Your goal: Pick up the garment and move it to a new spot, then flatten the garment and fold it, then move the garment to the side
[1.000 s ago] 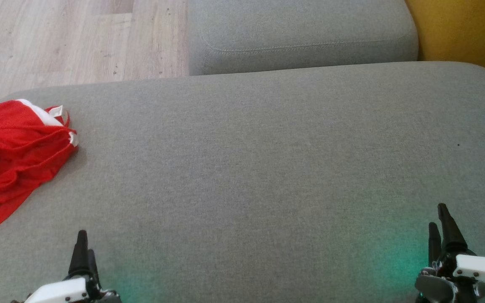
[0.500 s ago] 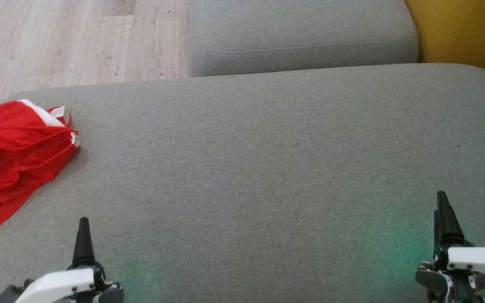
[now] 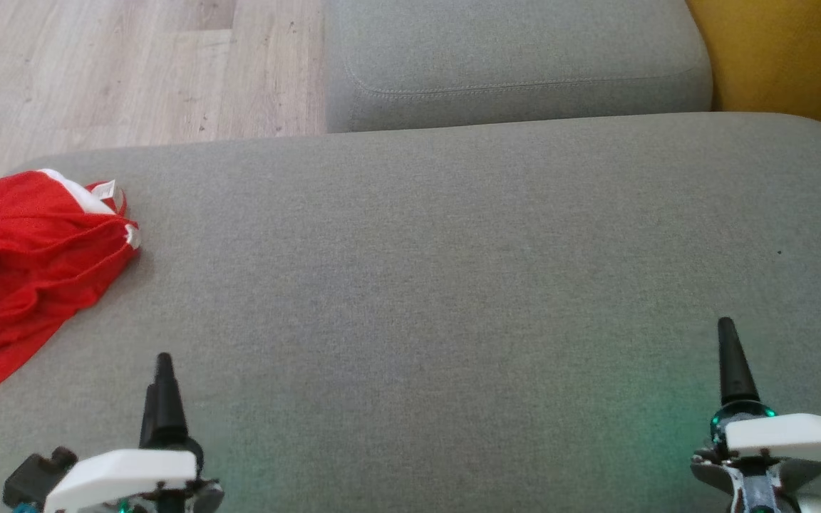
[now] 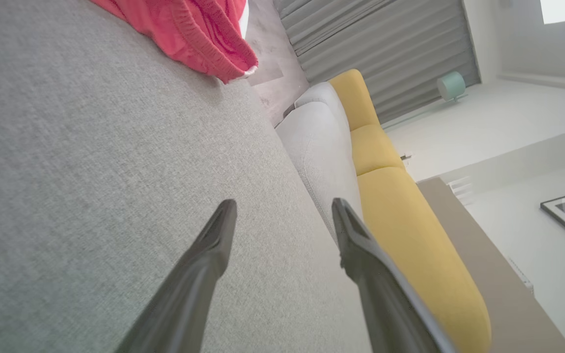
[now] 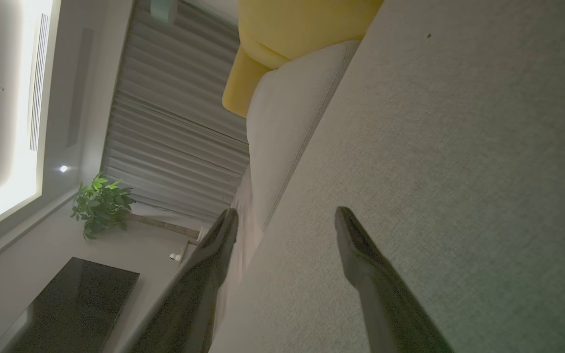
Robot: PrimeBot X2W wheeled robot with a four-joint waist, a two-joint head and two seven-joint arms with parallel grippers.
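**A bunched garment at the seat's edge, and two empty grippers**

The red garment (image 3: pixel 33 249) lies in a crumpled heap at the far left of the grey seat (image 3: pixel 453 285), close to where the seat gives way to the wooden floor (image 3: pixel 97 71). Its left part runs out of the head view, so we cannot tell how much hangs over the side. Our left gripper (image 4: pixel 283 205) stands with its jaws spread and nothing between them, near the garment but not touching it. Our right gripper (image 5: pixel 286 212) is likewise spread and empty, well apart from the cloth on the other side of the seat.

We judge that the pickup is not yet begun, and the risks sit there. A push from the side could slide the heap off onto the floor. Because the cloth is folded over itself, a pinch may catch one loose layer and leave the garment dangling twisted, hard to flatten afterwards. If we press too deep, we may nip the seat's cover as well.
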